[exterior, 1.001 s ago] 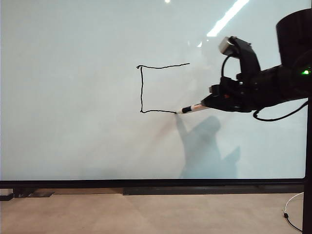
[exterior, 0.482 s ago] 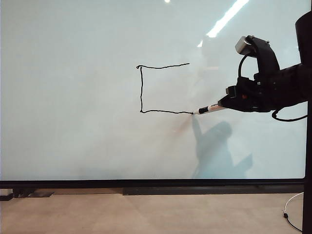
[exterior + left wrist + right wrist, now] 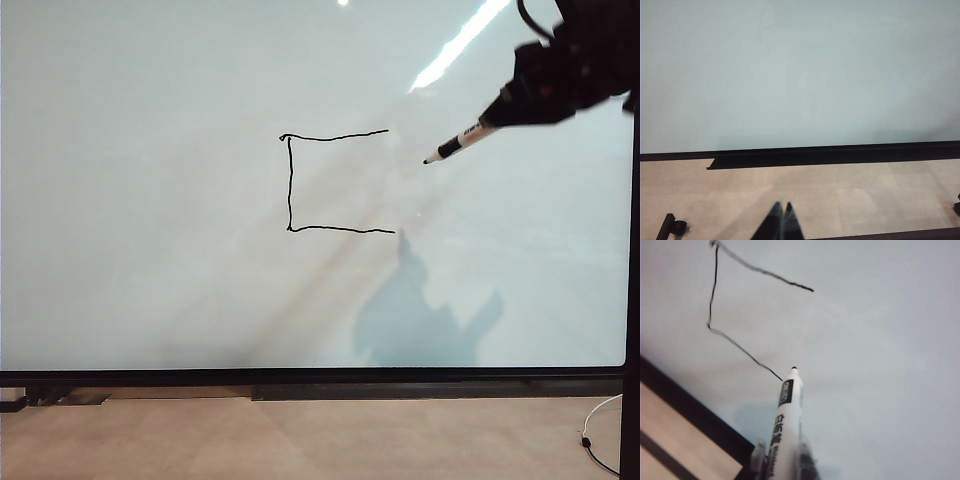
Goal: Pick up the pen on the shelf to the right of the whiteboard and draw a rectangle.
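Pen [image 3: 455, 146] clamped in right gripper [image 3: 500, 110] near whiteboard [image 3: 150, 250] top right, tip beside the rectangle [image 3: 290, 180], its right side undrawn. Left gripper [image 3: 781, 220] clenched, low.

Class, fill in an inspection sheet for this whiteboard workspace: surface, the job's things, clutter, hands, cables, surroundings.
Surface: whiteboard, glossy, black frame, ceiling-light glare and an arm's shadow on it.
Job's things: rectangle has top, left and bottom strokes; right side undrawn. Pen tip is off the board, right of the top stroke's end.
Clutter: nothing seen.
Hands: right hand at upper right of the exterior view, shut on the pen. Left hand low over the floor, fingers together, holding nothing.
Cables: white cable on the floor at lower right; black cable looping by the right arm.
Surroundings: beige tiled floor.
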Robot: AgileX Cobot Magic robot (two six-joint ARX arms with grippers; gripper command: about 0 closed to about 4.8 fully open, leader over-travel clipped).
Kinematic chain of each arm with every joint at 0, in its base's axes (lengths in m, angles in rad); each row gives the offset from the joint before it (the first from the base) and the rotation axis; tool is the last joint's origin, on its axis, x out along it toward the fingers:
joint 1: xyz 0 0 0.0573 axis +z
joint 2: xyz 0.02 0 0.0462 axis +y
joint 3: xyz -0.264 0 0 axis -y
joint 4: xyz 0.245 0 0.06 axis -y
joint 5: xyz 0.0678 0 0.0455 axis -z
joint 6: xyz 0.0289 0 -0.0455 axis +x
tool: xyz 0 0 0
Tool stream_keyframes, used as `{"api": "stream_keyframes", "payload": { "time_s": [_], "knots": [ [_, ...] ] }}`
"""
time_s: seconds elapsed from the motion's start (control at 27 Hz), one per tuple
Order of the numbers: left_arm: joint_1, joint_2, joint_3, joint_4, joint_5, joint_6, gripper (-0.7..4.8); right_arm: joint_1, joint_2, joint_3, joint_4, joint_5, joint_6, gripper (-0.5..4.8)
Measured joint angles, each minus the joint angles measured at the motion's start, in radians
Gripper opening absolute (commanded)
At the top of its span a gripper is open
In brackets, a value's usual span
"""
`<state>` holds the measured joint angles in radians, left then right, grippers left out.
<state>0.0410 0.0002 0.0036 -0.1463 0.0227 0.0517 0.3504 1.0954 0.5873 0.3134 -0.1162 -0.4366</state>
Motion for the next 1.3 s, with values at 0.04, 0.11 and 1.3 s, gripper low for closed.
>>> {"api": "stream_keyframes", "payload": {
  "time_s": [0.04,0.11,1.3],
  "knots": [
    [0.000,0.000,0.000,0.000,0.000,0.000,-0.05,0.004,-0.010,0.046,-0.107,0.033,-0.054,-0.05],
    [0.000,0.000,0.000,0.000,0.000,0.000,-0.05,0.003,-0.003,0.096,-0.239,0.061,-0.098,-0.05],
    [0.000,0.000,0.000,0.000,0.000,0.000,-0.05,0.096,0.305,0.493,-0.630,0.146,-0.455,-0.06]
  ]
}}
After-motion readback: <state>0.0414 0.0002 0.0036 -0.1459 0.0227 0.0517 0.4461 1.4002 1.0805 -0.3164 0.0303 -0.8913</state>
